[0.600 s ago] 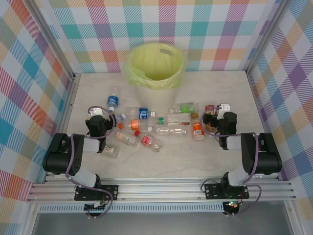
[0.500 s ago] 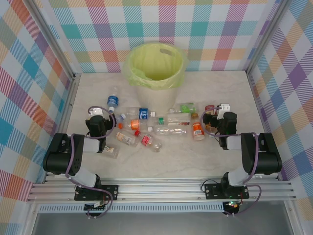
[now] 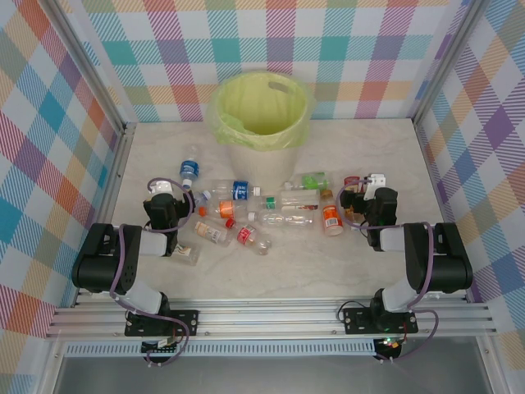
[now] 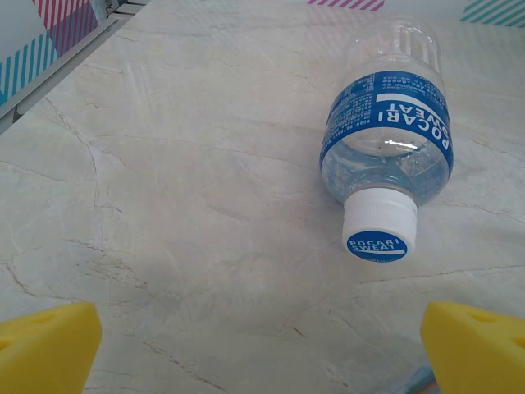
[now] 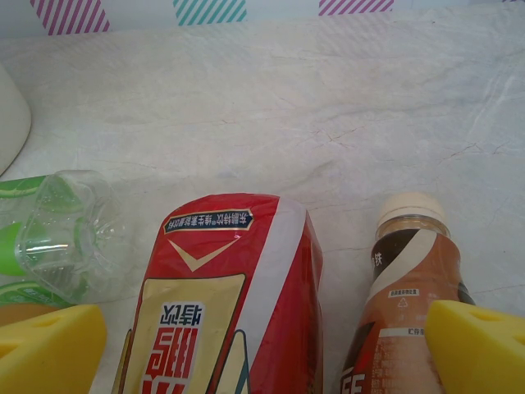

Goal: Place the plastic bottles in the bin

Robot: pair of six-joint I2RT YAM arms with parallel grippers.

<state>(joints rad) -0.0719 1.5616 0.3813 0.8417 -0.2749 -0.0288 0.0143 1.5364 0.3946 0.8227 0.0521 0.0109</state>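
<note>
Plastic bottles lie on their sides in a loose heap across the middle of the marbled tabletop, between the two arms. None is yet in the bin, which stands right behind the bottles with its yellow-green bag folded over the rim. The left gripper hangs low with its yellow pads spread wide and nothing between them. The Pocari Sweat bottle lies ahead of it, cap toward the camera, so closing from here would likely catch air or clip the cap and send the round body rolling. The right gripper is just as wide open and holds nothing, yet a red-labelled bottle lies between its pads and a brown bottle with a cream cap sits right by one pad. A squeeze there may trap both, or pinch one and shove the other. Crushed, slick plastic may also squirt out of a light grip on the way up. A green-labelled bottle just beside the red one could be knocked. The bin is tall beside these bottles, so a low carry may strike its wall or snag the bag. Checked side panels hem in both arms.
</note>
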